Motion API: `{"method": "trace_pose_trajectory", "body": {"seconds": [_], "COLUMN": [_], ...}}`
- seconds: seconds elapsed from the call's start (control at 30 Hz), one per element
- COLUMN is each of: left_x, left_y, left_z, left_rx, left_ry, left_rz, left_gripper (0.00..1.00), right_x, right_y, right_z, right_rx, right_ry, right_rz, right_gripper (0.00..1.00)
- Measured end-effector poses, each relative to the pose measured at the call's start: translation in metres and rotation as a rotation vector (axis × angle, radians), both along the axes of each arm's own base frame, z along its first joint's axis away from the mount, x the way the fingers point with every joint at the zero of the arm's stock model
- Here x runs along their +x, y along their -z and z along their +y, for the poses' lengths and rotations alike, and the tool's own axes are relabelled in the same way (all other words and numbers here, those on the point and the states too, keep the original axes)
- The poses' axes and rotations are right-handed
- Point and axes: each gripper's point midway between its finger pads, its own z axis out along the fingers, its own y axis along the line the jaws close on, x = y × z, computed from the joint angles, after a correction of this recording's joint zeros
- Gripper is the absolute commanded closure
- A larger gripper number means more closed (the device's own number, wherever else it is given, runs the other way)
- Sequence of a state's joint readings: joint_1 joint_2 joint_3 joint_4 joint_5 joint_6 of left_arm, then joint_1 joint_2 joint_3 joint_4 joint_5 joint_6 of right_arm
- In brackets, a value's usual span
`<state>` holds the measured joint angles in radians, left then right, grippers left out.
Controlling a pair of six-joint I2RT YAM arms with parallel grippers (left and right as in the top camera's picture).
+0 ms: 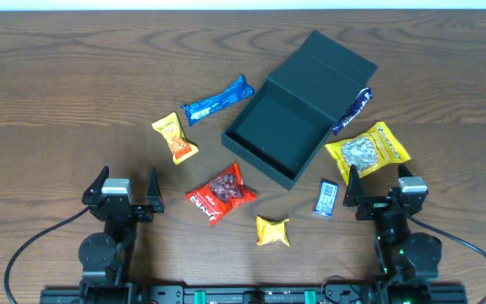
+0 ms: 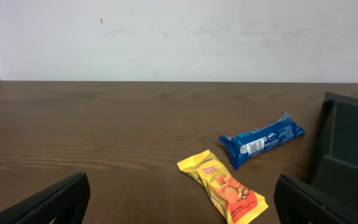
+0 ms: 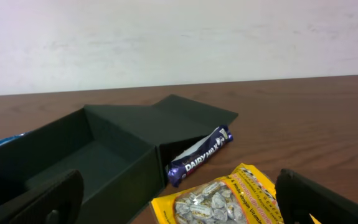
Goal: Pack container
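Observation:
The dark teal container (image 1: pixel 281 139) lies open at the table's middle, its lid (image 1: pixel 323 72) folded back, and nothing shows inside it. Around it lie a blue packet (image 1: pixel 217 100), a yellow-orange packet (image 1: pixel 175 138), a red packet (image 1: pixel 220 193), a small yellow packet (image 1: pixel 272 230), a small blue packet (image 1: pixel 327 198), a yellow seed bag (image 1: pixel 368 150) and a Dairy Milk bar (image 1: pixel 352 111). My left gripper (image 1: pixel 126 179) stands open near the front left, empty. My right gripper (image 1: pixel 379 181) stands open at the front right, just short of the seed bag (image 3: pixel 228 199).
The left wrist view shows the yellow-orange packet (image 2: pixel 225 190) and blue packet (image 2: pixel 263 140) ahead, with the container's wall (image 2: pixel 350 143) at the right. In the right wrist view the container (image 3: pixel 104 155) is on the left and the Dairy Milk bar (image 3: pixel 200 155) leans against it.

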<state>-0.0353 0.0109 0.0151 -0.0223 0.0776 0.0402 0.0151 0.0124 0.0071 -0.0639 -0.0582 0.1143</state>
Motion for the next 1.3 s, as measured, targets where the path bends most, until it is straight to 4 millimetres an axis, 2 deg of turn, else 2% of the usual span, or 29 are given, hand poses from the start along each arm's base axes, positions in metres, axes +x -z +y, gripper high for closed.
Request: {"method": "trace_pose_trajectory", "body": {"seconds": [0.1, 0.2, 0.43, 0.5, 0.57, 0.63, 0.7, 0.87, 1.03, 1.1, 1.2, 1.3], "left_x": [0.000, 0.000, 0.000, 0.000, 0.000, 0.000, 0.000, 0.000, 0.000, 0.000, 0.000, 0.000], "left_y": [0.000, 0.000, 0.000, 0.000, 0.000, 0.000, 0.000, 0.000, 0.000, 0.000, 0.000, 0.000], "left_z": [0.000, 0.000, 0.000, 0.000, 0.000, 0.001, 0.000, 0.001, 0.001, 0.001, 0.001, 0.001], "left_rx": [0.000, 0.000, 0.000, 0.000, 0.000, 0.000, 0.000, -0.001, -0.003, -0.004, -0.007, -0.007], "left_ry": [0.000, 0.000, 0.000, 0.000, -0.001, -0.003, -0.003, -0.003, -0.003, -0.004, -0.004, -0.004], "left_rz": [0.000, 0.000, 0.000, 0.001, 0.000, 0.000, 0.001, 0.002, 0.002, 0.003, 0.003, 0.003], "left_gripper": [0.05, 0.05, 0.05, 0.05, 0.05, 0.05, 0.05, 0.05, 0.05, 0.05, 0.05, 0.05], "right_x": [0.001, 0.000, -0.003, -0.007, -0.013, -0.017, -0.019, -0.028, -0.030, -0.029, -0.031, -0.030], "right_y": [-0.008, -0.024, -0.011, -0.022, -0.045, -0.065, -0.075, -0.076, -0.087, -0.083, -0.056, -0.040], "right_z": [-0.004, 0.003, 0.015, 0.016, 0.016, 0.016, 0.016, 0.015, 0.015, 0.015, 0.019, 0.028], "right_rx": [0.011, 0.021, 0.011, -0.016, -0.048, -0.082, -0.107, -0.129, -0.129, -0.124, -0.090, -0.023], "right_ry": [0.026, -0.017, -0.088, -0.093, -0.100, -0.105, -0.112, -0.135, -0.144, -0.149, -0.163, -0.165], "right_rz": [-0.032, -0.098, -0.001, 0.032, 0.050, 0.090, 0.159, 0.447, 0.572, 0.645, 0.804, 0.902], "right_gripper": [0.01, 0.01, 0.01, 0.01, 0.01, 0.01, 0.01, 0.01, 0.01, 0.01, 0.01, 0.01]}}
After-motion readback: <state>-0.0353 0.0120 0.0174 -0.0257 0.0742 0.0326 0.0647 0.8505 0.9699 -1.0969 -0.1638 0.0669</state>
